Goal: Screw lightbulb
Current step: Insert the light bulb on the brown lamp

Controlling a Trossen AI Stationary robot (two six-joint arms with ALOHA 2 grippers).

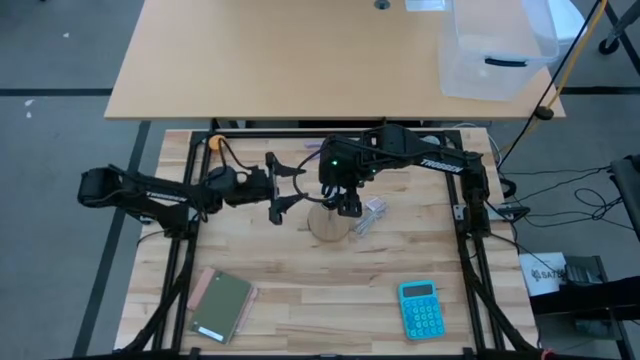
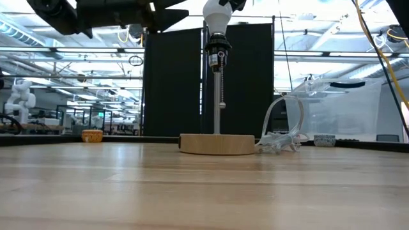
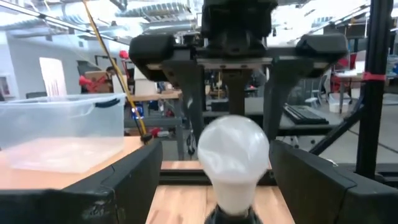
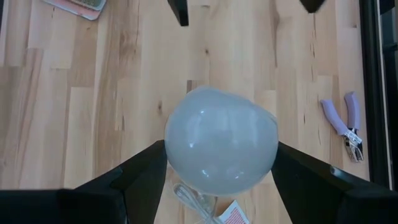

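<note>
The lightbulb stands at the top centre of the low view, seated on the black socket, which tops a thin metal stem rising from the round wooden base at mid-frame; the bulb is therefore upright and already at or in the socket mouth, though how far the thread has engaged cannot be read.

The right gripper, at the centre of the high view, hangs directly over the base; in the right wrist view its dark fingers lie to either side of the bulb, apparently touching its widest part; judged clenched on the bulb from above, a hold that suits turning it about the vertical stem.

The left gripper, just left of centre in the high view, points toward the lamp with its fingers spread; in the left wrist view the bulb sits between those fingers with clear gaps either side; judged released, positioned level with the bulb, possibly to steady the stand, but gripping nothing now.

A bundled clear cord lies just right of the base, set aside; a blue calculator sits at lower right of the high view, a notebook at lower left; both well apart from the work.

Risk: a twist may drag the unclamped base round.
</note>
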